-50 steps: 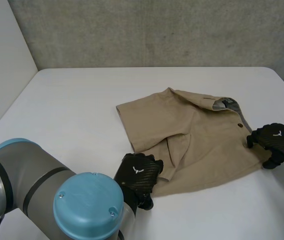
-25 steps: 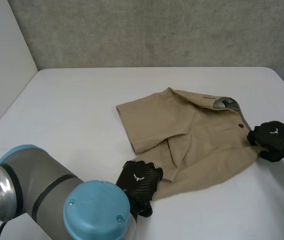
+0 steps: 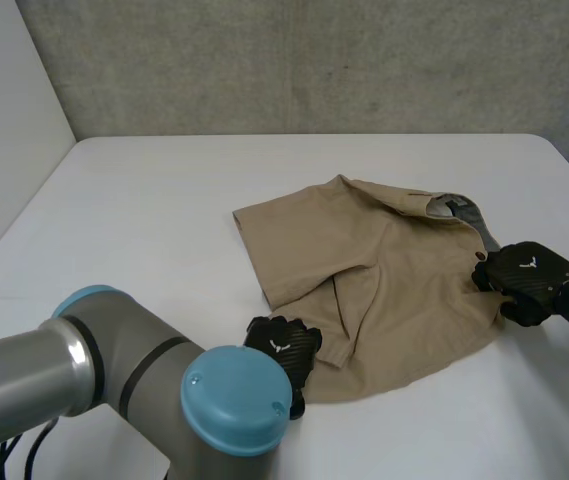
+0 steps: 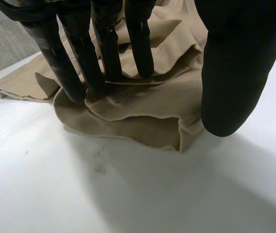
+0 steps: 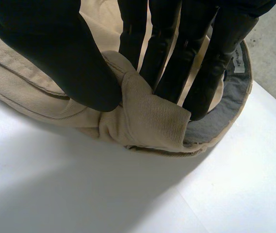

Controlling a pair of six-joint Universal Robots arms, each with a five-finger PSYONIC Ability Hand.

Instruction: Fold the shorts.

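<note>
The tan shorts [image 3: 384, 280] lie spread and creased on the white table [image 3: 144, 220], waistband toward my right arm. My left hand [image 3: 282, 345] rests at the near hem corner. In the left wrist view its straight fingers [image 4: 79, 63] press down on the rumpled hem [image 4: 142, 121], with the thumb [image 4: 235, 73] beside the corner and not pinching. My right hand [image 3: 524, 278] is at the waistband's end. In the right wrist view its thumb [image 5: 55, 53] and fingers pinch a raised fold of the waistband [image 5: 147, 116], next to the grey lining [image 5: 225, 107].
A grey wall [image 3: 314, 60] stands behind the table's far edge. My left arm's elbow with its blue cap [image 3: 234, 410] fills the near left of the head view. Bare table lies to the left of the shorts.
My right hand has slid inward onto the waistband and closed on a fold of it, bunching that edge. My left arm's elbow has swung right while its hand stayed at the hem.
</note>
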